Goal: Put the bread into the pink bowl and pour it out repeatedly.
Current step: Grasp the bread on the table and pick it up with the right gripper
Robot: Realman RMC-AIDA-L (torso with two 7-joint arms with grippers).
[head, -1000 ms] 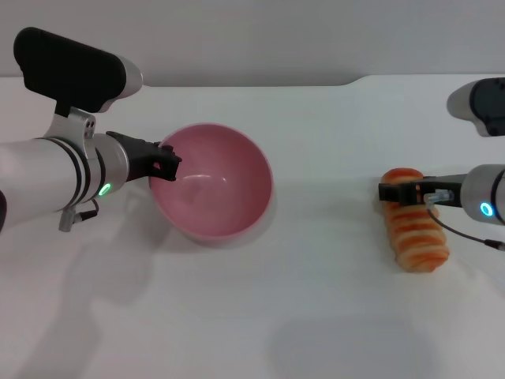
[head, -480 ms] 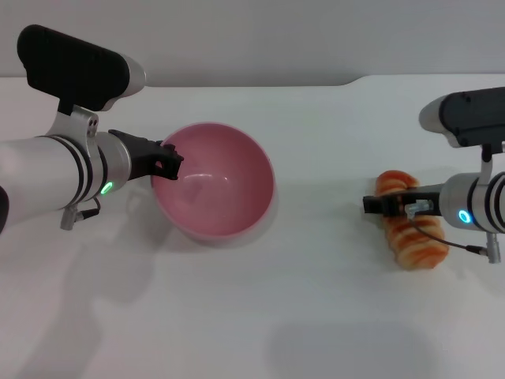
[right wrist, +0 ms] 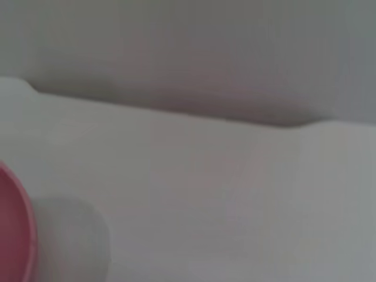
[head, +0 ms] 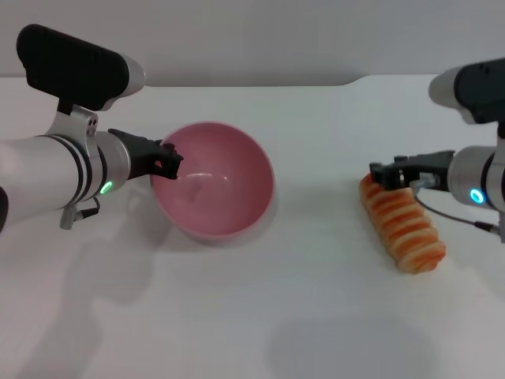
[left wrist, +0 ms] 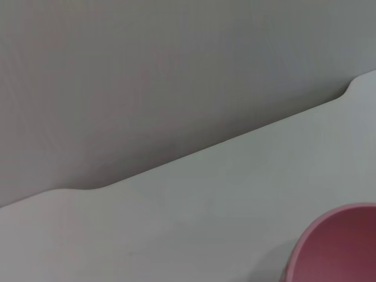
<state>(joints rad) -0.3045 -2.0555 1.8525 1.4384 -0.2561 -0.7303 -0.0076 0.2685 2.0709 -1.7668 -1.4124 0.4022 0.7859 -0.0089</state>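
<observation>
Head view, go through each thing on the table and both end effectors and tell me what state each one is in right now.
pink bowl: upright, empty, held at its left rim.
bread: lying flat on the table, striped side up, outside the bowl.
left end effector: shut on the bowl's rim.
right end effector: at the bread's far end.

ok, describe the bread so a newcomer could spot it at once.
On the white table, look to the robot's right side, well apart from the pink bowl that the left gripper holds by its rim. The bread lies there under the right gripper: an elongated ridged loaf with orange-and-tan stripes, the only striped thing in view.
</observation>
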